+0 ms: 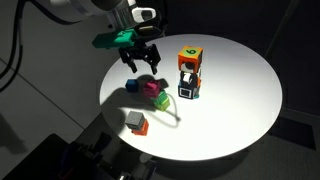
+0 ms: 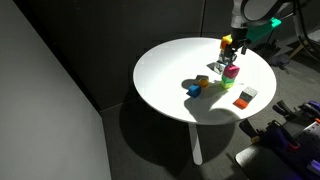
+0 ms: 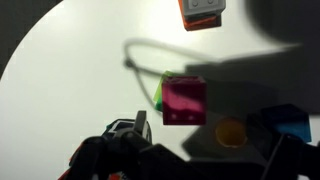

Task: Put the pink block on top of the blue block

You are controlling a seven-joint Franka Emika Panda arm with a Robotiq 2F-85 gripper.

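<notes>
Your gripper [image 1: 142, 67] hovers, jaws apart, over the pink block [image 3: 184, 100] resting on a green cube [image 3: 160, 92]; it looks light, rigid and smooth, so pinch two free flat sides squarely.

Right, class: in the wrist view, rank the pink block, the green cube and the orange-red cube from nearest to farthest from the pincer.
1. Pink block: centre of the view, nearest.
2. Green cube: tucked just behind the pink block's left side.
3. Orange-red cube under a grey cube: at the top edge, clearly farthest.
</notes>
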